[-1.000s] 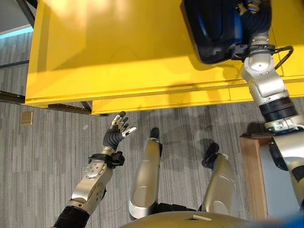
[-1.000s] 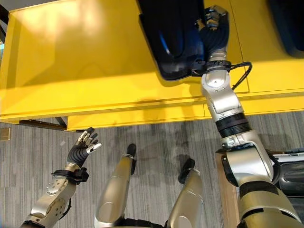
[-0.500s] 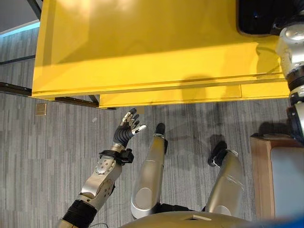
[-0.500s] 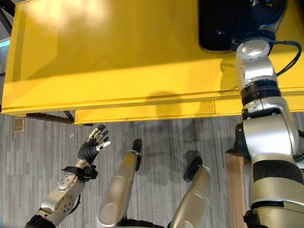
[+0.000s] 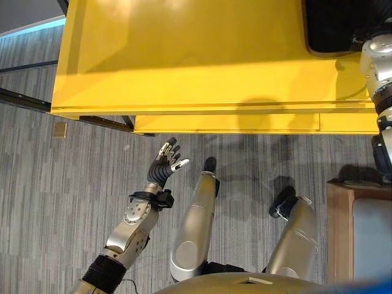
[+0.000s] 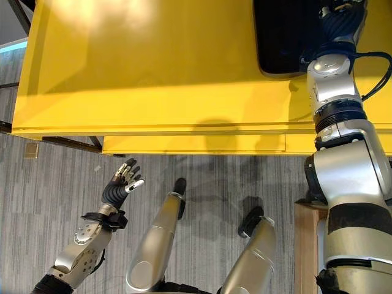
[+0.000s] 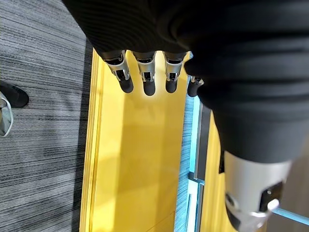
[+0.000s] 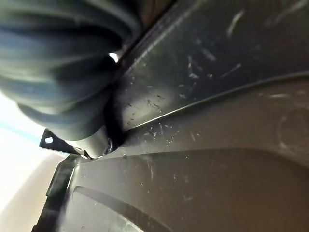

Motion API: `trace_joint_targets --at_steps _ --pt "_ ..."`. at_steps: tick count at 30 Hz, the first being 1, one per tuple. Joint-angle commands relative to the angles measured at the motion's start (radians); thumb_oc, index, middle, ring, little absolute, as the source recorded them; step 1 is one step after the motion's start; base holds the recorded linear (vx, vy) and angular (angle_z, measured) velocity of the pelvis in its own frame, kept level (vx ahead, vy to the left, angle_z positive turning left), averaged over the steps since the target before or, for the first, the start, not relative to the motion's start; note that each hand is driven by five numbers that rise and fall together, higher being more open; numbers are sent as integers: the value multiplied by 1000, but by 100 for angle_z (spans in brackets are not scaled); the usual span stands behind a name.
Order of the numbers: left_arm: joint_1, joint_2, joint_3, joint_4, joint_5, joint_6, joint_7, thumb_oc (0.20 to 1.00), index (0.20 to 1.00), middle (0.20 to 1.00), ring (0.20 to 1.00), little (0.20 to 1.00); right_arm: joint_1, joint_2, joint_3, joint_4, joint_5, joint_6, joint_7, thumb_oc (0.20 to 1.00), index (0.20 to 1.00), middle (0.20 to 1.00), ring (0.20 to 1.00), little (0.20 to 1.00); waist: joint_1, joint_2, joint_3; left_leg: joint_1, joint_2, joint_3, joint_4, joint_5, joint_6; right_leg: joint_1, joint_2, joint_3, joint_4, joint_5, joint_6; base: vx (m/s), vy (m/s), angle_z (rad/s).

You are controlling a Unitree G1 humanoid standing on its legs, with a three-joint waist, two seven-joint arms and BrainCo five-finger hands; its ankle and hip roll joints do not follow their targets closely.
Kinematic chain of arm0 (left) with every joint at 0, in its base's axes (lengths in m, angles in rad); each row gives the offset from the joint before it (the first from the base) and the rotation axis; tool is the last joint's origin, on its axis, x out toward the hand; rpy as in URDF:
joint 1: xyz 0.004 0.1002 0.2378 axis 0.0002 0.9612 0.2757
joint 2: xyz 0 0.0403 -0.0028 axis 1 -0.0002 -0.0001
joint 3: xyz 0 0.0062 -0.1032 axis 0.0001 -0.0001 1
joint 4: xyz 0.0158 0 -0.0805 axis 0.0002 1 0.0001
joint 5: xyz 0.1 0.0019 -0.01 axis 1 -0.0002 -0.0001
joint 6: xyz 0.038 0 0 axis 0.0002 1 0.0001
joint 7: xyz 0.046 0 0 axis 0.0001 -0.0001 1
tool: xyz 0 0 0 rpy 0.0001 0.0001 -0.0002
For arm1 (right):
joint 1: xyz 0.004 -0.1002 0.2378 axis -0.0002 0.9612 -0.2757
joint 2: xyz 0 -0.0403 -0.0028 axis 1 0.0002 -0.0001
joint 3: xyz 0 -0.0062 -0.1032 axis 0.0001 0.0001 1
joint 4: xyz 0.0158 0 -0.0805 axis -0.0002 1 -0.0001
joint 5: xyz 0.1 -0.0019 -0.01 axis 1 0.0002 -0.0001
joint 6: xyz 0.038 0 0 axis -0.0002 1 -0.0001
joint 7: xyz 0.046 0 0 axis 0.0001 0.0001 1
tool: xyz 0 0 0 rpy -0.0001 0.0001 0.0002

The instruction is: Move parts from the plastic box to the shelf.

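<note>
Fingers [image 5: 174,146] of the left hand [image 5: 164,165] are spread and nearly straight, dark tips up, holding nothing; the hand hangs over the grey striped carpet [image 5: 61,196], just in front of the yellow table's [image 5: 184,55] near edge and apart from it. From the left wrist view the same fingers [image 7: 145,77] stand in a relaxed row past the dark ribbed cover, with the yellow tabletop [image 7: 140,159] beyond them and carpet to one side. Across the table, the right arm reaches up over the tabletop to a dark plastic box [image 6: 282,43] that sits at the far right part of the table. The right hand [image 6: 339,13] is at the box's rim, its dark ribbed cover showing against the black wall, and whether its fingers are curled or straight cannot be told, since they are hidden at the box. The right wrist view shows the scuffed, scratched black inner wall of the box [image 8: 217,121] from very close, next to the hand's ribbed cover; no parts can be made out inside it there. A wooden-edged piece of furniture [image 5: 334,233] stands on the carpet at the robot's right side, below the table's near edge. A small tan square [image 5: 59,129] lies on the carpet near the table's left end.
</note>
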Motion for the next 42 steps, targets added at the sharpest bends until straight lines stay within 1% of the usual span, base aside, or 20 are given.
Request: trace_joint_targets --at_steps 1,4,7,17,30,31,32,33,34,42 --pt "-22 51 -13 -25 -9 -59 19 1000 1000 1000 1000 1000 -86 -4 22 -26 -26 -45 -13 200 200 200 200 200 3 -13 -46 -63 13 50 16 -1 54 61 55 26 23 -62 5 35 19 3" --pt "-28 48 -16 -22 -11 -59 21 1000 1000 1000 1000 1000 -83 7 17 -21 -17 -46 -15 200 200 200 200 200 5 -14 -40 -59 12 51 7 1 54 66 57 26 17 -60 5 0 0 0" --pt "-43 46 -20 -23 -17 -61 28 1000 1000 1000 1000 1000 -86 18 1 29 7 -40 -16 200 200 200 200 200 8 -14 -35 -56 12 48 3 1 56 69 58 23 15 -61 5 0 0 0" --pt "-54 48 -32 -20 -21 -60 40 1000 1000 1000 1000 1000 -88 25 -26 107 51 -32 -13 200 200 200 200 200 13 -6 -30 -60 9 48 6 -1 58 68 56 22 14 -60 7 0 0 0" --pt "-58 49 -33 -22 -26 -68 48 1000 1000 1000 1000 1000 -87 23 -39 139 67 -23 -16 200 200 200 200 200 15 -2 -23 -61 10 53 2 0 57 67 56 23 10 -56 11 0 0 0" --pt "-57 49 -33 -23 -26 -68 49 1000 1000 1000 1000 1000 -88 23 -36 139 68 -22 -15 332 332 332 332 332 14 -3 -22 -62 10 54 2 0 57 66 56 24 11 -58 10 0 0 0" --pt "-56 50 -33 -24 -26 -68 48 1000 1000 1000 1000 1000 -89 25 -35 138 67 -22 -15 548 548 548 548 548 14 -3 -21 -62 9 54 3 0 57 66 56 23 12 -58 10 0 0 0" --pt "-55 50 -34 -23 -27 -68 48 1000 1000 1000 1000 1000 -90 26 -35 134 71 -25 -16 871 871 871 871 871 14 -3 -21 -64 9 53 5 0 57 64 56 24 14 -58 10 0 0 0" --pt "-55 49 -34 -22 -30 -68 49 1000 1000 1000 1000 1000 -92 28 -37 129 77 -28 -18 1000 1000 1000 1000 1000 14 -3 -21 -64 9 53 6 -1 58 63 56 25 14 -58 10 0 0 0" --pt "-55 49 -36 -13 -41 -72 49 1000 1000 1000 1000 1000 -104 31 -6 97 62 -34 -12 1000 1000 1000 1000 1000 7 -11 -23 -59 10 56 4 0 56 66 57 27 13 -56 9 0 0 0"
